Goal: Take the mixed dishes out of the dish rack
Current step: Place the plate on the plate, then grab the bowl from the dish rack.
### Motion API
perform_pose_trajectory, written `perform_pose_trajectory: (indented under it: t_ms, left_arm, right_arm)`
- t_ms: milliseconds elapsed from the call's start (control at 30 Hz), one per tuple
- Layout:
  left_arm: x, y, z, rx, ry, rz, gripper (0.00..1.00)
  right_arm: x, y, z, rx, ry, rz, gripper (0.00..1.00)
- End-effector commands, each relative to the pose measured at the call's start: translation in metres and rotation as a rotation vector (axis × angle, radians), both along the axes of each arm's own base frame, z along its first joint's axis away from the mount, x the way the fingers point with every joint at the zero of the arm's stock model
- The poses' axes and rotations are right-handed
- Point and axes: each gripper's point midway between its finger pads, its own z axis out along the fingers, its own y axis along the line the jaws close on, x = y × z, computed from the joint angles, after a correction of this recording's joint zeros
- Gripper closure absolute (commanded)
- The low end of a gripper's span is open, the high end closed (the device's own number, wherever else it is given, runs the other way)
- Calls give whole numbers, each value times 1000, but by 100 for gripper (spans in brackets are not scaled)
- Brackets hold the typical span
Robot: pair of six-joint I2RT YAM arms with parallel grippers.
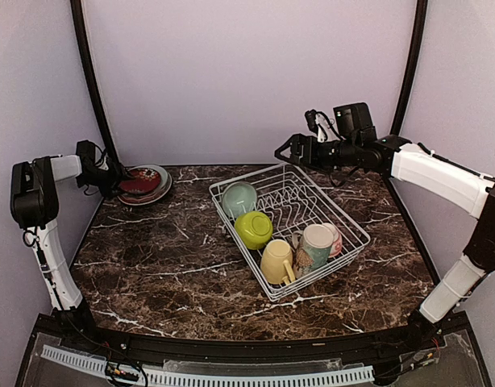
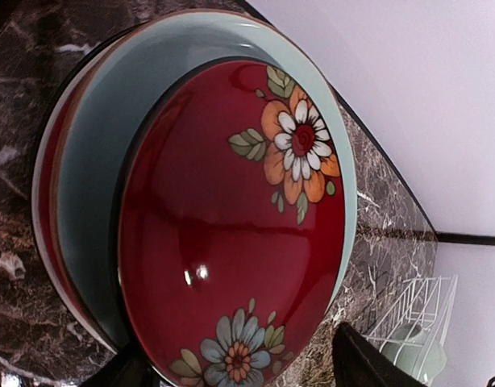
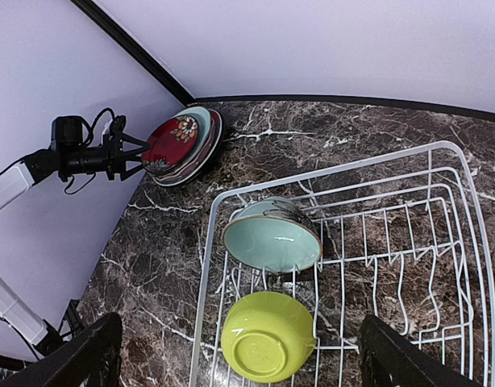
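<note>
Plates [image 1: 144, 183] sat stacked off-rack; bowls [image 1: 253, 229], mugs [image 1: 276, 260] remained in dish rack [image 1: 250, 176]. L gripper [image 3: 137, 156] gaped by stack; R gripper [image 1: 281, 150] was open, empty.

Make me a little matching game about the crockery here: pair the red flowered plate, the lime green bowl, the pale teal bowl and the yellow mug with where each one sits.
Things:
1. red flowered ceramic plate
2. lime green bowl
3. pale teal bowl
4. yellow mug

Places:
A. by the near corner of the white wire dish rack
B. at the rack's far left end
C. on top of the plate stack, outside the rack
D. in the rack, between the teal bowl and the mug

Pairs: 1-C, 2-D, 3-B, 4-A
</note>
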Motion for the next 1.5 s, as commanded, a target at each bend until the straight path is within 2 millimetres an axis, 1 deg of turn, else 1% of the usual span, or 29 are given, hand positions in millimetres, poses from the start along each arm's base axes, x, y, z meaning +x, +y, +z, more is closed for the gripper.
perform_pose_trajectory:
  t_ms: [0,33,100,167,300,433,467,500,533,567,600,633,667,733,767,800,833,867,900,933,1000,1033,1100,1200,1267,1367,1467]
  left_arm:
    - [-5,12,34,107,-41,7,24]
    - [-5,15,36,124,-42,14,15]
    - [-6,17,40,144,-49,14,6]
    - [-7,19,45,164,-52,15,3]
    - [-9,22,63,200,-79,19,1]
    - [-13,24,90,235,-133,31,1]
    - [-15,22,91,229,-138,25,1]
    - [-14,19,101,231,-169,20,1]
    - [-16,16,102,224,-178,12,1]
    - [-15,10,110,227,-211,1,1]
    - [-16,6,111,224,-219,-9,1]
    - [-15,-3,119,228,-248,-27,1]
    - [-16,-9,121,223,-257,-40,1]
    - [-17,-25,132,205,-291,-74,1]
    - [-18,-33,141,190,-318,-84,1]
    - [-18,-39,146,175,-340,-99,1]
    - [-21,-48,155,176,-366,-116,1]
    - [-22,-57,155,202,-381,-136,1]
    - [-25,-59,160,226,-394,-134,1]
    - [-26,-66,159,233,-399,-150,1]
    - [-26,-73,160,207,-402,-160,1]
    - [-26,-77,159,186,-402,-172,1]
    - [-26,-80,160,166,-404,-177,2]
    - [-27,-81,163,158,-417,-172,2]
    - [-27,-83,164,152,-422,-174,2]
    - [-27,-84,164,144,-423,-176,2]
    - [-27,-86,166,127,-425,-179,2]
  right_arm:
    - [0,-6,7,-6,-21,-13,1]
    - [0,-6,6,-12,-20,-10,1]
    - [0,-7,2,-25,-23,-6,1]
    - [-1,-6,-3,-33,-29,2,1]
    - [2,1,-13,-49,-47,35,1]
    - [4,16,-16,-114,-68,79,1]
    - [4,20,-18,-144,-68,88,1]
    - [3,25,-20,-177,-72,100,1]
    - [2,30,-24,-213,-74,116,1]
    - [-1,34,-31,-256,-71,130,1]
    - [-2,39,-35,-292,-88,151,1]
    - [-3,44,-40,-329,-106,170,1]
    - [-2,46,-46,-366,-125,184,1]
    - [4,49,-58,-421,-150,202,1]
    - [8,49,-65,-453,-163,211,1]
    - [14,49,-69,-484,-184,214,1]
    - [19,50,-72,-510,-206,222,1]
    - [23,52,-75,-540,-242,243,1]
    - [27,55,-79,-571,-277,272,1]
    - [31,57,-81,-594,-305,294,1]
    - [39,63,-89,-638,-344,326,1]
    - [43,66,-89,-655,-369,341,2]
    - [51,70,-95,-687,-423,360,4]
    - [62,77,-100,-717,-516,380,12]
    - [67,82,-108,-740,-546,404,18]
    - [74,89,-116,-751,-595,417,23]
    - [78,98,-117,-738,-638,436,28]
